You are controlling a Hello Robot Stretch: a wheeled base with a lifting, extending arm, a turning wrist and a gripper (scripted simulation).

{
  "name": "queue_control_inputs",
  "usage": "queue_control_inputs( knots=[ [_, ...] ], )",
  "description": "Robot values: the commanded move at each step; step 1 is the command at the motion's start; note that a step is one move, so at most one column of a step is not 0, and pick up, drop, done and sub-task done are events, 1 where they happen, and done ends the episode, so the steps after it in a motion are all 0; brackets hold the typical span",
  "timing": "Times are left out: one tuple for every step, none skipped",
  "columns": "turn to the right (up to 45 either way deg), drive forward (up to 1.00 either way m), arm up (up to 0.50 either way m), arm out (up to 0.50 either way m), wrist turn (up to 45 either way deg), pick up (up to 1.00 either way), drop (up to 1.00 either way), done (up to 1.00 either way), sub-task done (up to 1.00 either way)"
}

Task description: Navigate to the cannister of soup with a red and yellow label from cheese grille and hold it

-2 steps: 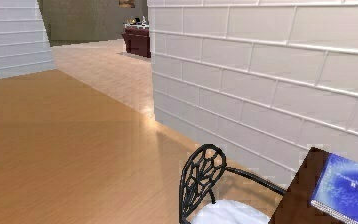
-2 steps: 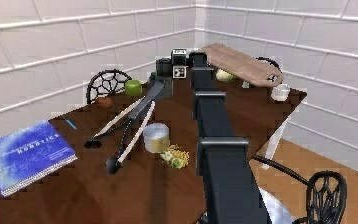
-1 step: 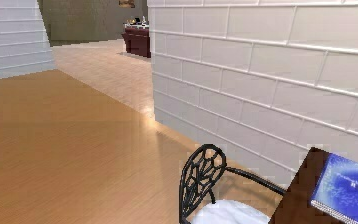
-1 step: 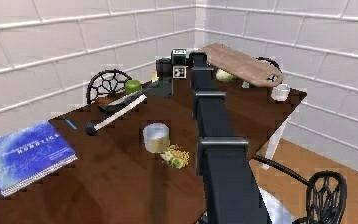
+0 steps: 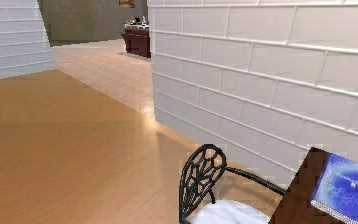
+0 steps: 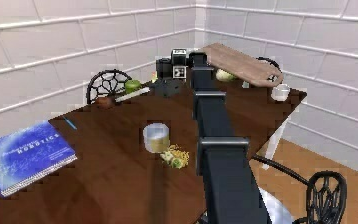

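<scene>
Table (image 6: 107,172) bears a pale canister (image 6: 157,137) and a white cup (image 6: 280,92), contents hidden.

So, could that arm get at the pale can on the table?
Probably yes. The pale can stands in the open on the table, beside the arm, but the arm stretches past it, so it would likely need to draw back first.
</scene>
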Motion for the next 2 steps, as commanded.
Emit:
queue_control_inputs(
  knots=[
    [0.0, 0.0, 0.0, 0.0, 24.0, 0.0, 0.0, 0.0, 0.0],
    [0.0, 0.0, -0.3, 0.0, 0.0, 0.0, 0.0, 0.0, 0.0]
  ],
)
